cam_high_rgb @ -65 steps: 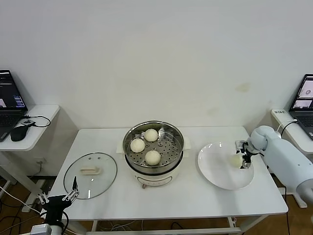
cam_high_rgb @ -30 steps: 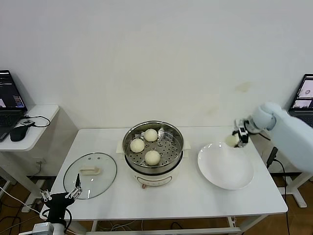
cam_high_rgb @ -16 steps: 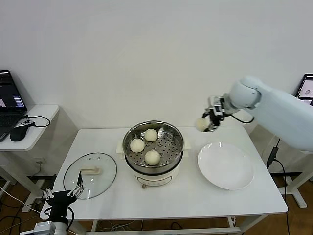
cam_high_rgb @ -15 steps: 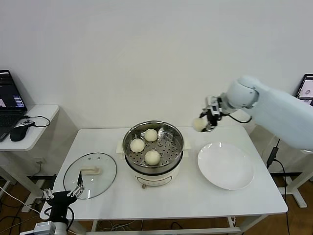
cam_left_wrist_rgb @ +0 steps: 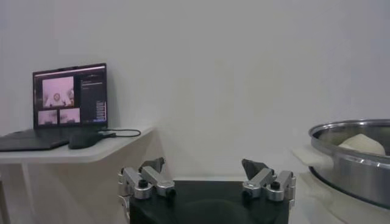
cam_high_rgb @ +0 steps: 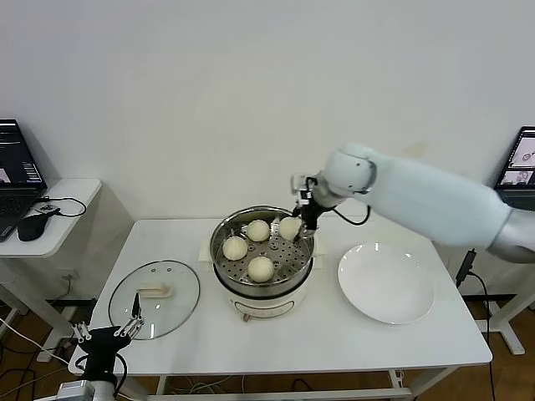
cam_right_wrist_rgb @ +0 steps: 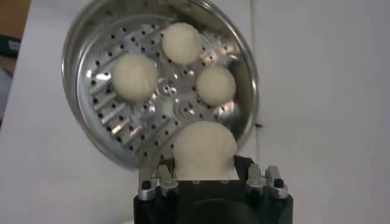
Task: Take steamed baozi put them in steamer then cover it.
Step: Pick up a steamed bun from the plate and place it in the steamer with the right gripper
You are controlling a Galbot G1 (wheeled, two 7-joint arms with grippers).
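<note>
Right gripper (cam_high_rgb: 299, 219) is clamped on the fourth baozi (cam_right_wrist_rgb: 204, 145), hovering over the steamer (cam_high_rgb: 306, 251) rim w/ three buns on the tray. Bun looks soft, light, dents easily, so a gentle side pinch suits. Left gripper (cam_left_wrist_rgb: 206, 178) idles wide open, empty, near the cover (cam_high_rgb: 154, 298).
</note>
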